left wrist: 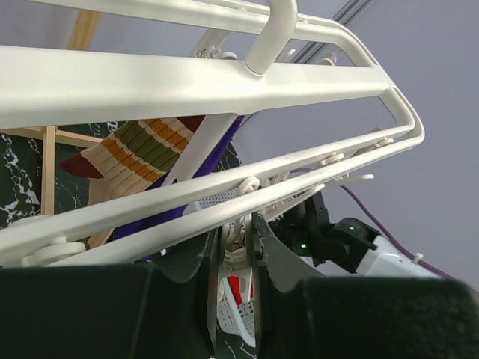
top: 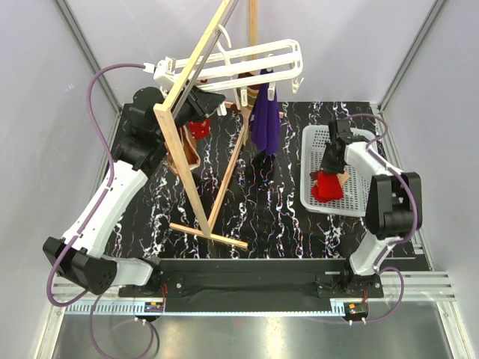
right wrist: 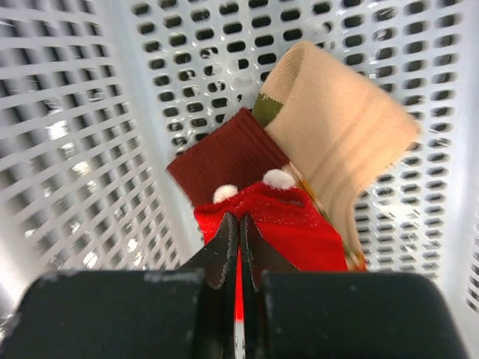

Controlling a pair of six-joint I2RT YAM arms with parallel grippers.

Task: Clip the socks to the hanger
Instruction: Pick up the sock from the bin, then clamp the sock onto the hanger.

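Right claw point(right wrist: 239, 221): pinching the red sock point(right wrist: 292, 224) inside the basket point(right wrist: 90, 112), right side of the surface.
Left claw point(left wrist: 234, 224): pressed on a peg point(left wrist: 236, 253) under the hanger point(left wrist: 187, 90), far left.
Tan sock point(right wrist: 344, 127): touching the red one.
Risk: my hold is thin, so the sock may slip as I lift, or drag the tan one out.
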